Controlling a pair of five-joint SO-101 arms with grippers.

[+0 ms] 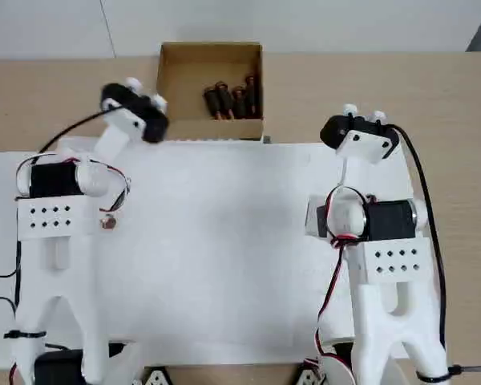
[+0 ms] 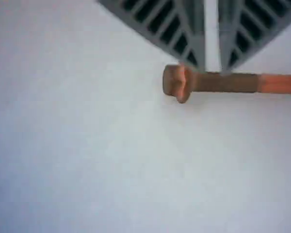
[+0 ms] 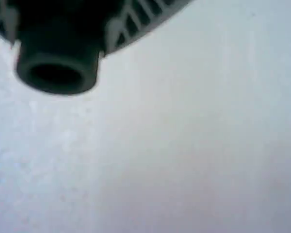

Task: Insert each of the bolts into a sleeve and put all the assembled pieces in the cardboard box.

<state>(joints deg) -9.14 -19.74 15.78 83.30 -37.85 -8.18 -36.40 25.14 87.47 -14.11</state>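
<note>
I hold my left gripper (image 2: 211,60) just above the copper-coloured metal bolt (image 2: 223,82) at nine o'clock, lying loose on the table; my right gripper (image 3: 63,34) at three o'clock grips the black tubular sleeve (image 3: 58,70), bore exposed for mating. The brown cardboard box (image 1: 211,50) at twelve o'clock holds finished pieces (image 1: 232,100).

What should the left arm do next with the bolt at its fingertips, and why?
Probably roll the left gripper so its jaws stand across the shaft of the bolt. The bolt lies along the line in which the nearly shut jaws close, so they cannot clamp it. The right gripper holds a sleeve, ready for that bolt.
</note>
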